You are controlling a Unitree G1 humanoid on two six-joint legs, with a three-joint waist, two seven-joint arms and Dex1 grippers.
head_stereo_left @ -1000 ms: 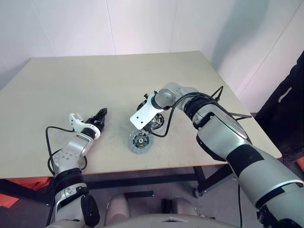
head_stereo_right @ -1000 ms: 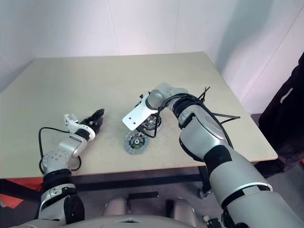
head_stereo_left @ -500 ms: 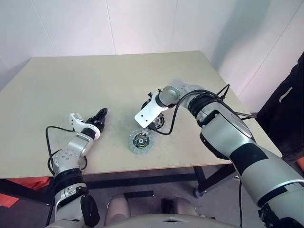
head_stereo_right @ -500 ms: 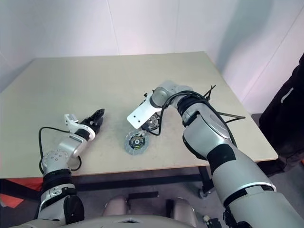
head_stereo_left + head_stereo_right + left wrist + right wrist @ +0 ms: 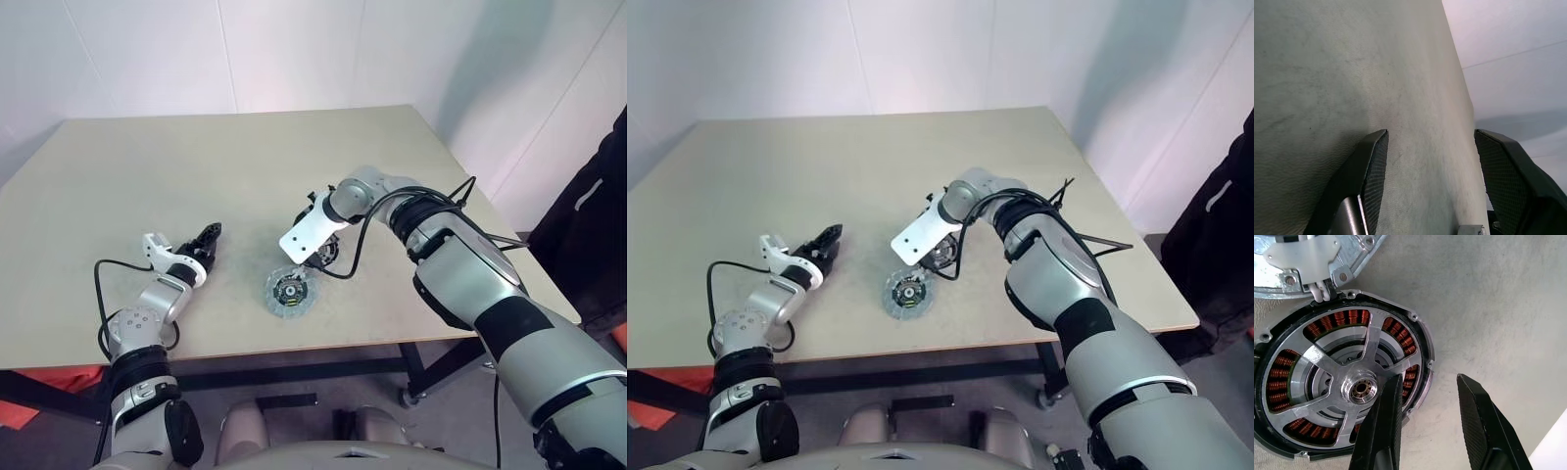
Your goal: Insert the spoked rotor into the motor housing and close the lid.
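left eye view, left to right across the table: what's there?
left gripper → lid → motor housing, with the rotor in it and the right gripper above it → person's dark sleeve at the right edge.

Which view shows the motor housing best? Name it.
The right wrist view: the motor housing appears close up, copper coils visible, spoked rotor inside. In the head views it's mostly hidden behind the right arm.

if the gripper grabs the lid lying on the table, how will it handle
The lid looks like rigid metal, so probably stiff and fairly heavy for its size. Lying flat on the table, it likely slides rather than rolls, and its thin edge may be hard to pinch.
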